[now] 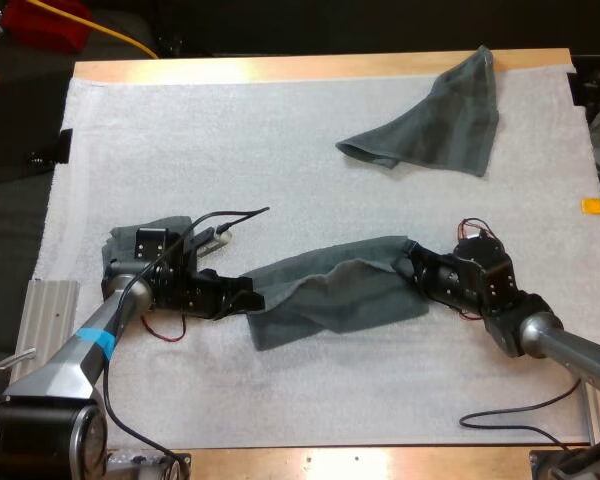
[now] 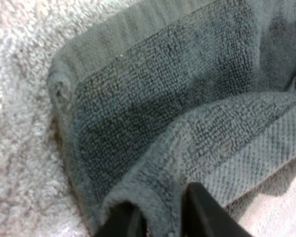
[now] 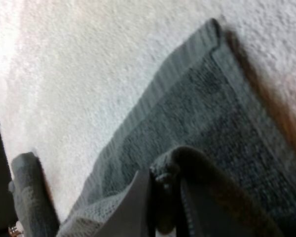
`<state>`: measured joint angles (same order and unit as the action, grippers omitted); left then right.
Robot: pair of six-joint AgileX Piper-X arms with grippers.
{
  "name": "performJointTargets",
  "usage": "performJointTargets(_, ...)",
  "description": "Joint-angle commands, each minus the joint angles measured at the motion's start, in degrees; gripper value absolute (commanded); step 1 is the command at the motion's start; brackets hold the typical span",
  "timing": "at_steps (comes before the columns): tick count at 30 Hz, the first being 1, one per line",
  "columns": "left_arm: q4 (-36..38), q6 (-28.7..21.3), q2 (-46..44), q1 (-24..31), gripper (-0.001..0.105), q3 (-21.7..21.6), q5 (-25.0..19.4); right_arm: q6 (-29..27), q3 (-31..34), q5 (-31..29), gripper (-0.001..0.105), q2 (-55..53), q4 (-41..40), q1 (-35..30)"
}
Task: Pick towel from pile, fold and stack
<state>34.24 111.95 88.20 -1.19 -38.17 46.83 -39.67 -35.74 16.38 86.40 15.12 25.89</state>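
A dark grey-green towel lies half folded across the middle of the mat, stretched between my two grippers. My left gripper is shut on its left end; close up, the black fingers pinch a raised fold of the towel. My right gripper is shut on the right end, where its fingers press a bunched edge of the towel from both sides. A crumpled towel lies at the far right of the mat. Another towel sits under my left arm.
The white mat covers the wooden table. A loose black cable lies near my left arm, and another cable trails at the front right. A metal block stands at the mat's left edge.
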Motion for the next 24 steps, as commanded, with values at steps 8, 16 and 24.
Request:
performJointTargets(8, -2.55, -0.01, -0.01, 0.05, 0.07, -0.33, 3.75, -2.48, -0.37, -1.59, 0.018, 0.23, 4.98, -0.37)
performJointTargets(16, -2.76, -0.36, -3.07, 0.05, 0.068, -2.55, 6.33, -6.82, -0.37, -0.74, 0.068, 0.23, 19.56, -0.37)
performJointTargets(24, -2.63, -0.57, -12.43, 0.05, 0.068, -4.18, 8.0, -6.81, -0.37, 4.26, 0.068, -0.09, 22.37, -0.37)
